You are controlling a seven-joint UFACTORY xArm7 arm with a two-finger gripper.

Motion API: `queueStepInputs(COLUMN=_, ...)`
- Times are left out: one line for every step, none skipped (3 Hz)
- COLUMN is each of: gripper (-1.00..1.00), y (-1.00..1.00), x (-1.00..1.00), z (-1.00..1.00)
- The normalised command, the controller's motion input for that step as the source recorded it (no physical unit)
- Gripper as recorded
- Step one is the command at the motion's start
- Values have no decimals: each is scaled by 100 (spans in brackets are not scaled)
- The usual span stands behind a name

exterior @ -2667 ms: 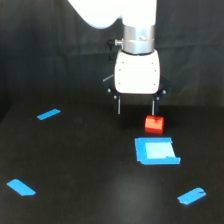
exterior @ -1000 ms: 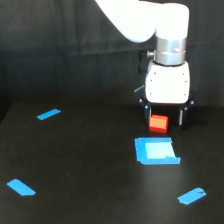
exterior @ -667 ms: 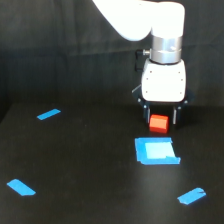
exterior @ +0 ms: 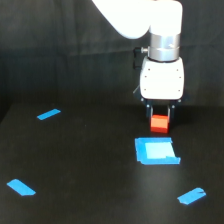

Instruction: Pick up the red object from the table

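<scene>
The red object (exterior: 160,124) is a small red-orange block on the black table (exterior: 90,165), just behind a blue square patch (exterior: 156,151). My gripper (exterior: 161,119) hangs straight down over it from the white arm. Its two dark fingers are drawn in against the block's left and right sides, so it is shut on the block. The block's lower edge still looks level with the table surface. The fingertips are partly hidden behind the block.
Blue tape strips lie at the exterior view's left rear (exterior: 48,114), front left (exterior: 21,187) and front right (exterior: 191,196). A black curtain hangs behind the table.
The arm shifted towards the exterior view's right and settled over the block. The fingers, earlier spread wide on either side, have closed in onto the block.
</scene>
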Motion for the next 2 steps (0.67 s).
queueStepInputs(gripper=-94, y=-26, x=-4, z=80)
queueStepInputs(gripper=-92, y=-24, x=-14, z=84)
